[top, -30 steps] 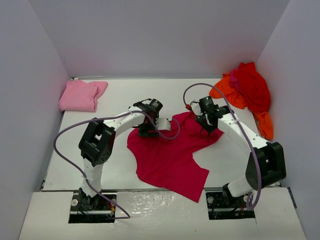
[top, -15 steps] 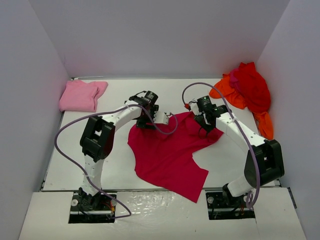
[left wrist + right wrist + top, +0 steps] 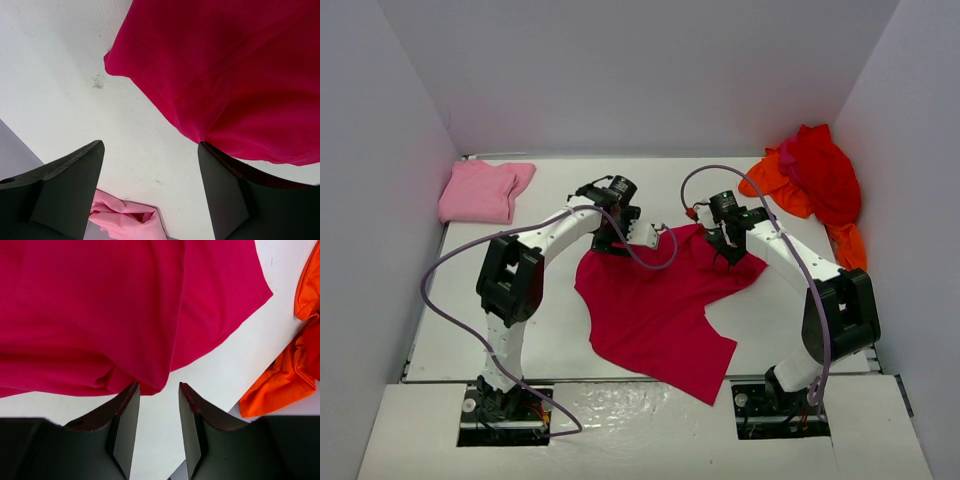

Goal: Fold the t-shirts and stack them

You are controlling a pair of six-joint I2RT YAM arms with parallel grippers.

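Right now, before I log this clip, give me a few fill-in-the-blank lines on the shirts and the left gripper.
1. The crimson t-shirt lies spread out, not yet ___.
2. The pink t-shirt sits at the far ___ corner of the table.
3. The red t-shirt is heaped on the ___ one.
4. The jaws of the left gripper stand ___.
Missing: folded; left; orange; open.

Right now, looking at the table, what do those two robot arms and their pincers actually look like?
The left arm and right arm are white tubular links joined by chunky black joints. A thin purple cable loops alongside each. The left gripper and right gripper each end in two dark, wedge-shaped fingers. No markings are legible.
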